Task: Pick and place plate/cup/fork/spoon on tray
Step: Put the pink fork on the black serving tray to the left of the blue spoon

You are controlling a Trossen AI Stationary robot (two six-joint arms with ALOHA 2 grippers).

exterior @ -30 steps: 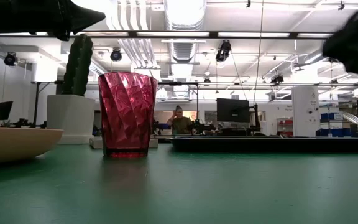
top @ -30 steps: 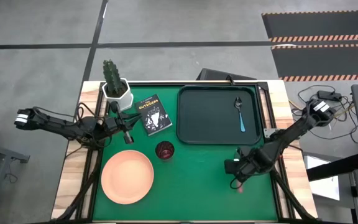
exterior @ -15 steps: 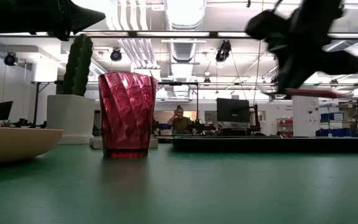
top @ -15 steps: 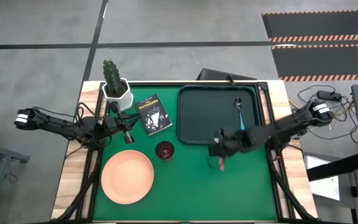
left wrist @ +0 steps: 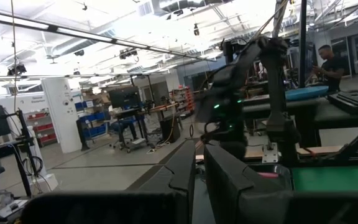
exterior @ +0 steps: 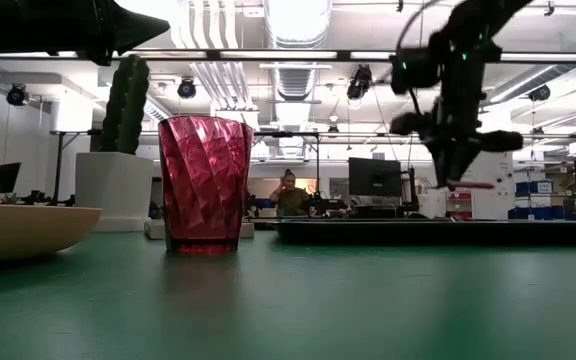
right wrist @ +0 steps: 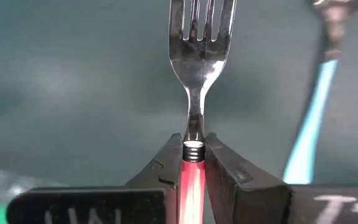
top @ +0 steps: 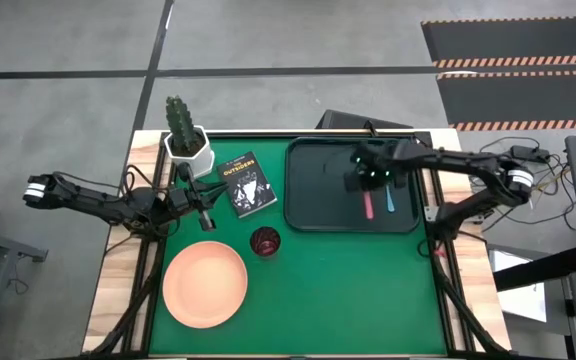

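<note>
The right pincer (right wrist: pixel 193 163) grips the fork (right wrist: pixel 196 74) above the tray (top: pixel 313 190), beside the spoon (top: pixel 387 193).

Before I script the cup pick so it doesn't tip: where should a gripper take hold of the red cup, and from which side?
Grip the cup across its rim from straight above. It stands upright and open-topped in the low view, tapering toward its base, with bare mat all round. The plate lies close beside it, so keep the fingers off that side.

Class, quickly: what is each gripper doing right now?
Left gripper: shut, empty, waiting near the book.
Right gripper: shut on the fork, over the tray.
</note>
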